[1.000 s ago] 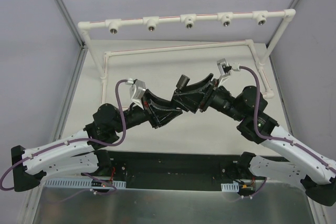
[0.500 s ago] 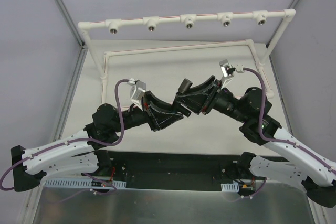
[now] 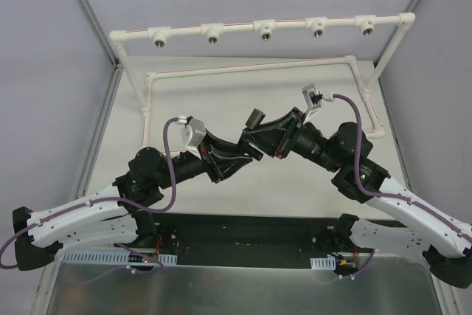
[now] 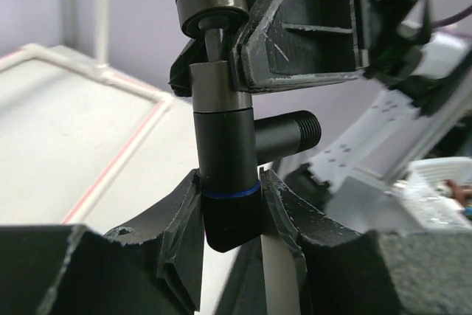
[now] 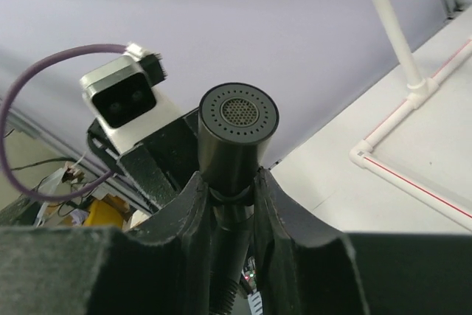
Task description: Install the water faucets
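Note:
One black T-shaped faucet is held between both grippers above the table's middle. In the left wrist view the faucet stands upright, with a blue ring near its lower end and a threaded side stem pointing right. My left gripper is shut on that lower end. My right gripper is shut on the neck just under the round meshed head. In the top view the left gripper and right gripper meet tip to tip. The short stubby faucet is out of view.
A white pipe rail crosses the back with several metal-threaded fittings facing forward. A lower white pipe loop lies on the table behind the grippers, with an upright post at the right.
The right gripper swung slightly right and back again, carrying the faucet's head with it. The left wrist stayed nearly in place. The left grip stayed closed, and the right one closed.

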{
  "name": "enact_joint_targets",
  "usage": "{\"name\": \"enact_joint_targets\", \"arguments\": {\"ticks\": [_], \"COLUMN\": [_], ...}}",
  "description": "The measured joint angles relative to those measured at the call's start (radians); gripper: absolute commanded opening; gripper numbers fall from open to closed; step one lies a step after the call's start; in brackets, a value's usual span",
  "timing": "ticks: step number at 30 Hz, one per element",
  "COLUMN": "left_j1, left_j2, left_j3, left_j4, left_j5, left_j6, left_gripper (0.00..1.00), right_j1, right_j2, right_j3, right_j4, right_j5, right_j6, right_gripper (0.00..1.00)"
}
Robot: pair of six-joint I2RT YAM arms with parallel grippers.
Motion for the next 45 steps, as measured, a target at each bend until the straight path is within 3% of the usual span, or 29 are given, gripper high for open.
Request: {"name": "enact_joint_targets", "arguments": {"ticks": [11,17,20,23,24,26,36,41,45], "left_j1": [0.004,0.009,0.008,0.007,0.008,0.007,0.007,0.007,0.007], "left_j2": [0.108,0.144,0.144,0.142,0.138,0.126,0.063,0.063,0.063], "left_j3": [0.026,0.038,0.038,0.038,0.038,0.038,0.038,0.038,0.038], "left_j4": [-0.098,-0.100,-0.099,-0.100,-0.101,-0.105,-0.113,-0.114,-0.127], "left_j5": [-0.380,-0.464,-0.482,-0.483,-0.480,-0.459,-0.372,-0.340,-0.313], "left_j6": [0.598,0.717,0.724,0.705,0.690,0.647,0.459,0.414,0.379], "left_gripper": [0.00,0.00,0.00,0.00,0.00,0.00,0.00,0.00,0.00], "right_j1": [-0.006,-0.008,-0.007,-0.007,-0.007,-0.008,-0.008,-0.010,-0.011], "right_j2": [0.145,0.176,0.176,0.175,0.174,0.166,0.135,0.143,0.156], "right_j3": [0.061,0.082,0.082,0.082,0.080,0.067,0.035,0.036,0.036], "right_j4": [-0.108,-0.149,-0.153,-0.153,-0.149,-0.123,-0.052,-0.044,-0.040], "right_j5": [0.288,0.356,0.367,0.364,0.361,0.354,0.298,0.252,0.204], "right_j6": [0.059,0.096,0.106,0.106,0.105,0.104,0.098,0.096,0.090], "right_gripper": [0.00,0.00,0.03,0.39,0.48,0.54,0.55,0.47,0.35]}}
